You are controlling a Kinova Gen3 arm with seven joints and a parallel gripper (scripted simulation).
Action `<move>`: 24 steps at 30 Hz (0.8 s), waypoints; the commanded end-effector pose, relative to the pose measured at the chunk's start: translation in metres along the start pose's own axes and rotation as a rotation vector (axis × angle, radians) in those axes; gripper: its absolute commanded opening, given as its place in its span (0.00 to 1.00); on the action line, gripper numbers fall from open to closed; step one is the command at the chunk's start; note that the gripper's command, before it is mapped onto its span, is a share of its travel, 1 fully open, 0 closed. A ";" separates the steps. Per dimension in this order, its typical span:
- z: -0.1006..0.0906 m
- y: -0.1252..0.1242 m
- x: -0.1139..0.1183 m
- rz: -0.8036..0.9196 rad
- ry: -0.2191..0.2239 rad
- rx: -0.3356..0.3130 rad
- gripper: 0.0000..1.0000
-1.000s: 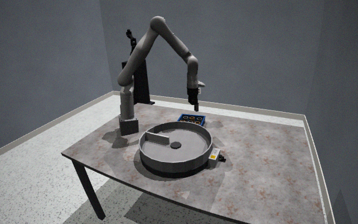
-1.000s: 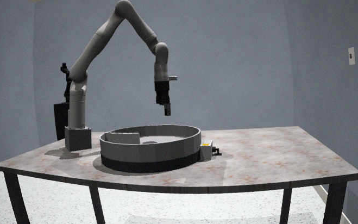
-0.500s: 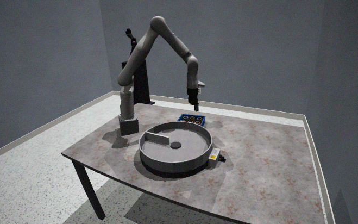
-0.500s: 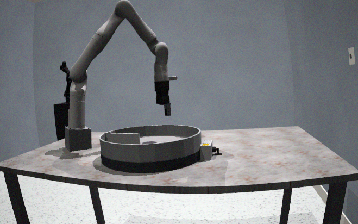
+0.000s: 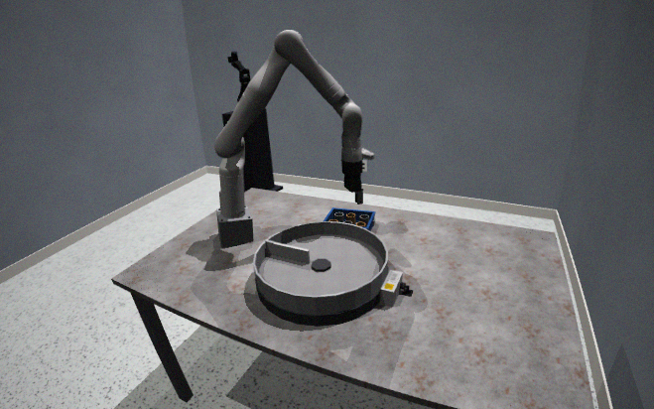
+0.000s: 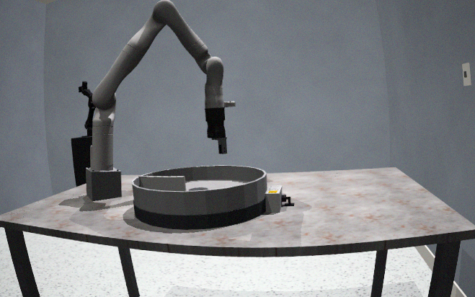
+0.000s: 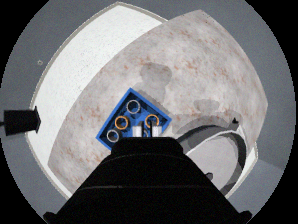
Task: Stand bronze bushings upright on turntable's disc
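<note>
My gripper [image 5: 359, 201] [image 6: 223, 151] [image 7: 146, 126] is open by a small gap, with nothing between the fingers. It points down, well above the blue crate [image 5: 353, 209] [image 7: 113, 113]. Three bronze and three steel bushings stand in the crate in the top view. The wrist view shows one bronze bushing [image 7: 115, 122] between two steel ones, and another bronze bushing [image 7: 152, 115] just beyond the right finger; the gripper hides the rest. The turntable's grey disc [image 5: 344, 276] [image 7: 217, 157] shows no bushing around its dark hub [image 5: 321, 264] [image 7: 209, 175]. The exterior view does not show the crate.
A high round wall [image 5: 319, 304] [image 6: 198, 202] surrounds the disc, close to the crate. A straight divider [image 5: 287, 251] [image 6: 163, 182] runs from the wall's left side toward the hub. A box with a yellow label [image 5: 391, 285] [image 6: 273, 199] sits outside the wall at the right.
</note>
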State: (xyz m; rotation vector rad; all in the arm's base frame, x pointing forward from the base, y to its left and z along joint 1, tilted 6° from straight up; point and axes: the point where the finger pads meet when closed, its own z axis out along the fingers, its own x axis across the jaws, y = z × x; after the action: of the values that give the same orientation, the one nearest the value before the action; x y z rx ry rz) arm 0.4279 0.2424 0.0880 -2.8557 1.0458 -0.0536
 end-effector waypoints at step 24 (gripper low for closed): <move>0.074 0.000 0.000 0.000 -0.001 -0.001 0.36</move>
State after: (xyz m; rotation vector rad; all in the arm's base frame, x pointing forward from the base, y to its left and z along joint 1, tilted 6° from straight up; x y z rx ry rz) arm 0.4341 0.2486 0.0190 -2.8522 1.0460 -0.0587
